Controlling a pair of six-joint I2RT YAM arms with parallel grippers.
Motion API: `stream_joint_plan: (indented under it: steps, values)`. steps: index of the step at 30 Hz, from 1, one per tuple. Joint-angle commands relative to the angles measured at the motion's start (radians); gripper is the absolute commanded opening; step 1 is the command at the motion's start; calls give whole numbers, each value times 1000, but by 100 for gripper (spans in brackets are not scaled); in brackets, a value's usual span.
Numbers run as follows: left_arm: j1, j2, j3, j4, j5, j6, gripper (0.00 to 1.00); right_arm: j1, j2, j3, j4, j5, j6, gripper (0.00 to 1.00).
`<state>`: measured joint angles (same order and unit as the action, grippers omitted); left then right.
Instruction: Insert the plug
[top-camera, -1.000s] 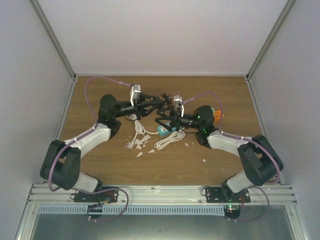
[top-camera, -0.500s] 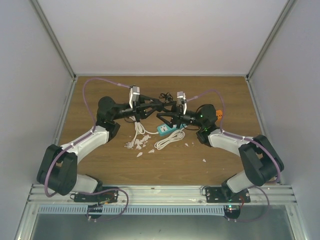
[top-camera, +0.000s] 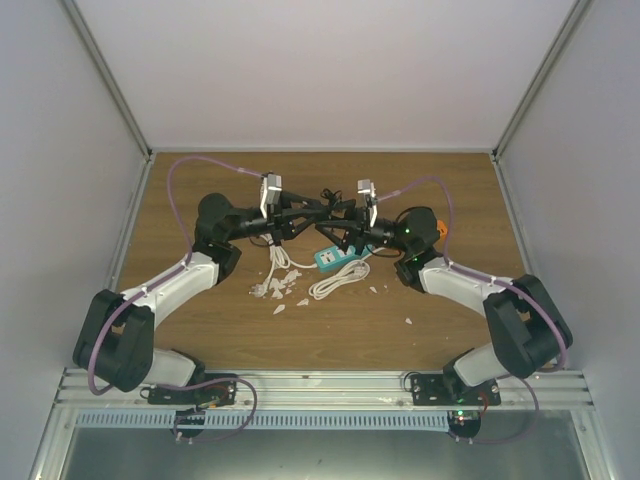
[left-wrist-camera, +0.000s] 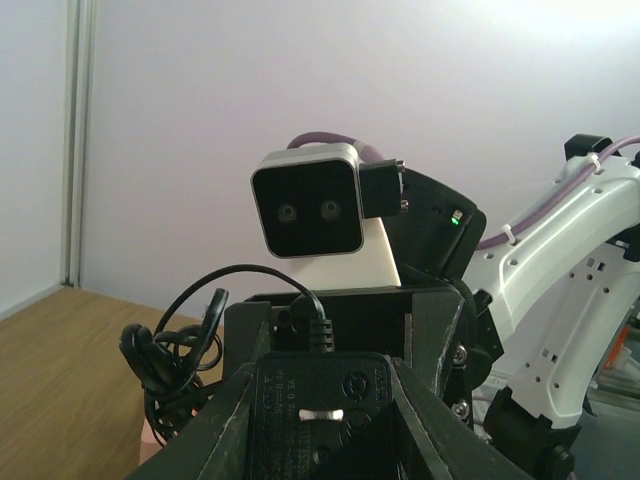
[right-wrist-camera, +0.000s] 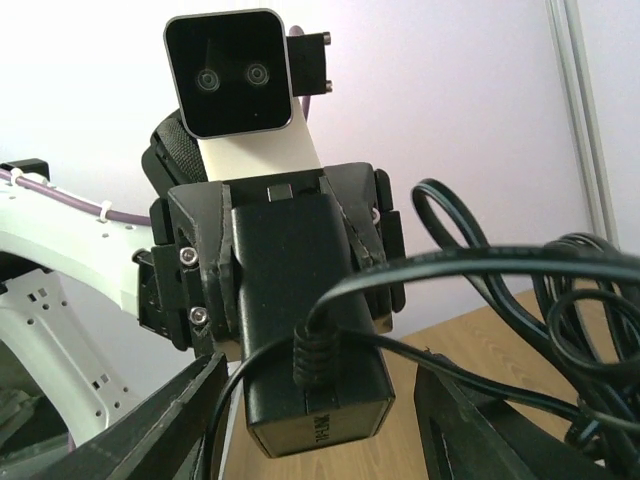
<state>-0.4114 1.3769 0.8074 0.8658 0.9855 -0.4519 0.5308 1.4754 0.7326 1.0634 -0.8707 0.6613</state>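
White walls (top-camera: 320, 70) close your workspace on three sides, and a wood-grain counter (top-camera: 200, 190) makes its floor. Your left arm (top-camera: 160, 285) and right arm (top-camera: 470, 290) reach in from the near edge and meet nose to nose over the middle of the counter, both wrists raised off the wood.

Just below where they meet, a teal power strip (top-camera: 335, 258) lies flat on the counter. A coiled white cord (top-camera: 338, 281) sits just beside its near edge. A second white lead (top-camera: 274, 255) trails down to the left of it.

A black cord (right-wrist-camera: 480, 260) loops in the air to the right in your right wrist view. It bunches into a tangle beside your left fingers (left-wrist-camera: 215, 435).

The plug (right-wrist-camera: 310, 330), a black block, is up in the air between the two wrists, apart from the power strip. Your left fingers pinch it, one pressed against each side, with its printed label facing that wrist's camera. The black cord leaves the plug at its far end through a ribbed collar.

Your right fingers (right-wrist-camera: 185, 425) are spread wide, one on either side of the plug's free end. They look to be clear of it, though from this angle you cannot tell for certain.

Small white scraps (top-camera: 278, 290) lie on the counter near the left of the coiled cord, and one more (top-camera: 408, 321) lies off to the right.
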Motion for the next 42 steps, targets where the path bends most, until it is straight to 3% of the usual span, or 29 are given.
stream_joint_plan:
  steps: [1, 8, 10, 16, 20, 22, 24, 25, 30, 35, 38, 42]
  values:
    - [-9, -19, -13, 25, 4, 22, 22, -9, -12, 32, 27, -15, -22, 52]
    - [-10, -11, -11, 21, 0, 25, 23, -9, -13, 52, -7, -18, -34, 42]
    - [-10, -9, -10, 21, -5, 23, 28, -9, -12, 56, -21, -22, -42, 38]
    - [-9, -13, -11, 15, -14, 23, 37, -9, -9, 68, -67, -23, -68, 1]
    - [-9, -16, -12, 6, -22, 31, 42, -9, -19, 67, -92, -19, -90, 0]
    - [-9, -18, -11, -3, -31, 34, 56, -9, -29, 78, -143, -12, -116, 1]
    - [-5, -24, -10, -24, -57, 42, 88, -9, -42, 100, -246, 17, -162, 1]
    - [-1, -31, -11, -39, -73, 51, 98, -8, -54, 109, -319, 40, -193, 0]
    - [41, -96, -39, -107, -144, 101, 99, -10, -169, 144, -756, 291, -356, 1]
    - [108, -154, -104, -144, -225, 134, 99, -9, -283, 264, -1307, 786, -428, 0]
    - [142, -139, -136, -138, -243, 138, 99, -1, -262, 346, -1547, 1023, -438, 0]
    - [190, -63, -148, -131, -243, 142, 99, 70, -127, 427, -1710, 1247, -510, 1]
